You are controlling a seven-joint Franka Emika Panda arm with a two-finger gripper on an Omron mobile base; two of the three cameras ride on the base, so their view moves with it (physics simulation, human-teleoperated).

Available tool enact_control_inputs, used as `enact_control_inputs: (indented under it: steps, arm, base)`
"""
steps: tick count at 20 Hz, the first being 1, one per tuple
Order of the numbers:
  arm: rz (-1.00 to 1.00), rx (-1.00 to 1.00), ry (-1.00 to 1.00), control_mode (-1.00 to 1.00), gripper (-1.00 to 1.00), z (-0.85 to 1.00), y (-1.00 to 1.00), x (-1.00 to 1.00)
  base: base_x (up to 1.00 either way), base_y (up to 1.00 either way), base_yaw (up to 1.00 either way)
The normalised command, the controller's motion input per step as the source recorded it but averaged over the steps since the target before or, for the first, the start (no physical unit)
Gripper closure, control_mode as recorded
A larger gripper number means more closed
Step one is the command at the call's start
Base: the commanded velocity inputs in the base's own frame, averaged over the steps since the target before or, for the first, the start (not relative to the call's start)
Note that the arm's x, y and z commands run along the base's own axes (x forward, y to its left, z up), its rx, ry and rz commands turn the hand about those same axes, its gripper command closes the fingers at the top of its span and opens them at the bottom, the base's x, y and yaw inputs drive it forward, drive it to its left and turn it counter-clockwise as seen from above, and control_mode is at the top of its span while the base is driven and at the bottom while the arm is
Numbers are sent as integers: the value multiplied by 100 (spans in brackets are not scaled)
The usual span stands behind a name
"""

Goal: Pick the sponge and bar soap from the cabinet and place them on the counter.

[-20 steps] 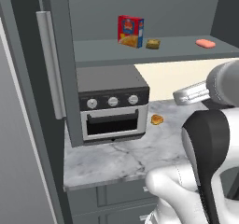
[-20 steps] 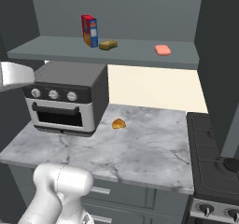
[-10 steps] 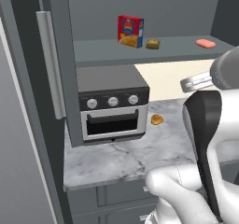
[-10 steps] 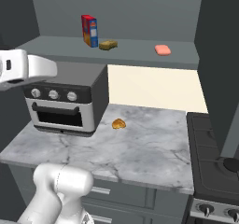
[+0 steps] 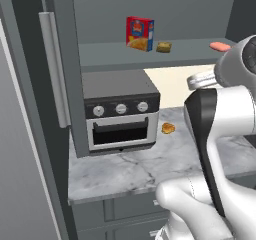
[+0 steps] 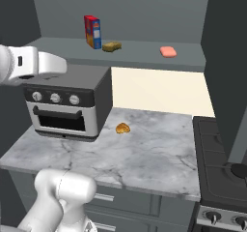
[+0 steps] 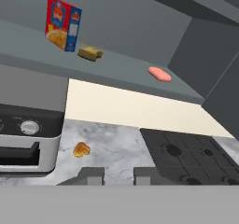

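The tan-yellow sponge [image 5: 163,47] [image 6: 112,46] [image 7: 90,53] lies on the grey shelf of the cabinet [image 5: 105,56] [image 6: 140,53], just right of a red box. Further right on that shelf lies the salmon-pink bar soap [image 5: 220,46] [image 6: 168,51] [image 7: 159,73]. Below is the veined marble counter [image 5: 130,166] [image 6: 149,153] [image 7: 116,143]. My gripper [image 7: 119,176] hangs over the counter, well short of the shelf. Its fingertips [image 7: 93,176] stand a little apart and nothing is between them. The white arm [image 6: 34,64] reaches in from the left of the right base view.
A silver toaster oven [image 5: 120,114] [image 6: 67,103] stands on the counter's left. An orange-yellow lump [image 5: 168,128] [image 6: 122,128] [image 7: 81,149] lies beside it. A red and yellow box [image 5: 139,33] [image 6: 92,31] [image 7: 63,23] stands on the shelf. A dark stove [image 6: 222,163] [image 7: 186,155] borders the counter's right.
My arm has swung up and forward, reaching further into the right base view from the left. Sponge, soap and box have stayed put.
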Motion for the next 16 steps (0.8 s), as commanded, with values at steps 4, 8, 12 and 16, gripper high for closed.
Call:
enact_control_inputs:
  steps: [4, 8, 12, 16]
  arm:
    - [-2, 0, 0, -100, -100, 0, 0, 37]
    - [-2, 1, 0, -100, -100, 0, -2, 31]
    - [0, 3, 1, -100, -100, 4, -1, 0]
    - [0, 8, 1, -100, -100, 1, -9, 7]
  base:
    - [0, 0, 0]
    - [0, 0, 0]
    - [0, 0, 0]
    - [0, 0, 0]
